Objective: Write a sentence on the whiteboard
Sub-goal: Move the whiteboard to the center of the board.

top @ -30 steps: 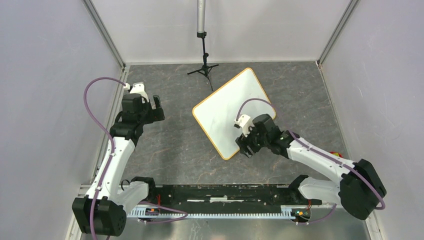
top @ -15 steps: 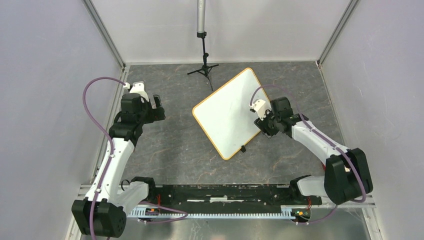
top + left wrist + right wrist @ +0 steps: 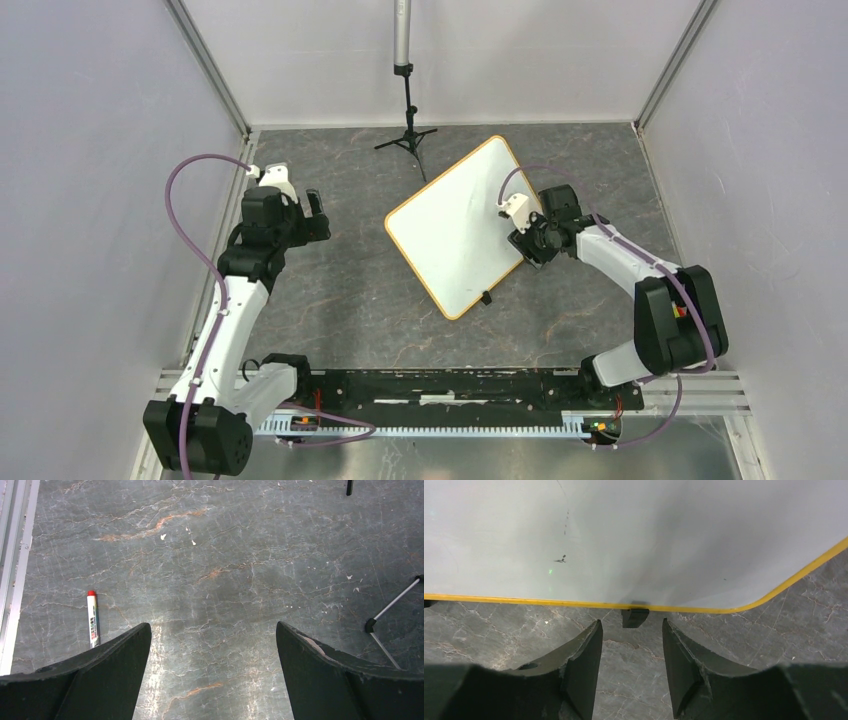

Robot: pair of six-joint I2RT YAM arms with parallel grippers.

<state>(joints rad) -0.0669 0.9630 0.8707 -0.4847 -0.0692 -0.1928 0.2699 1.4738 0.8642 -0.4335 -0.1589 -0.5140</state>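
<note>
The whiteboard [image 3: 450, 225] lies tilted on the grey marble floor, white with a thin orange frame. It fills the top of the right wrist view [image 3: 634, 540]. No red sentence shows on it, only a few tiny dark specks. My right gripper [image 3: 527, 245] is open at the board's right edge. In its wrist view [image 3: 631, 626] the fingers stand either side of a black clip foot [image 3: 634, 617], just short of it and holding nothing. A second clip foot [image 3: 486, 297] sits on the near edge. My left gripper [image 3: 315, 215] is open and empty over bare floor [image 3: 213, 627].
A white marker with a red cap [image 3: 92, 619] lies on the floor left of my left gripper's fingers, near a metal rail [image 3: 15, 555]. A black tripod stand [image 3: 405, 100] is at the back centre; one of its legs [image 3: 392, 602] shows at the right. Grey walls enclose the cell.
My right gripper has moved from the board's near corner back along its right edge to the clip foot there. The left arm and the board have not moved.
</note>
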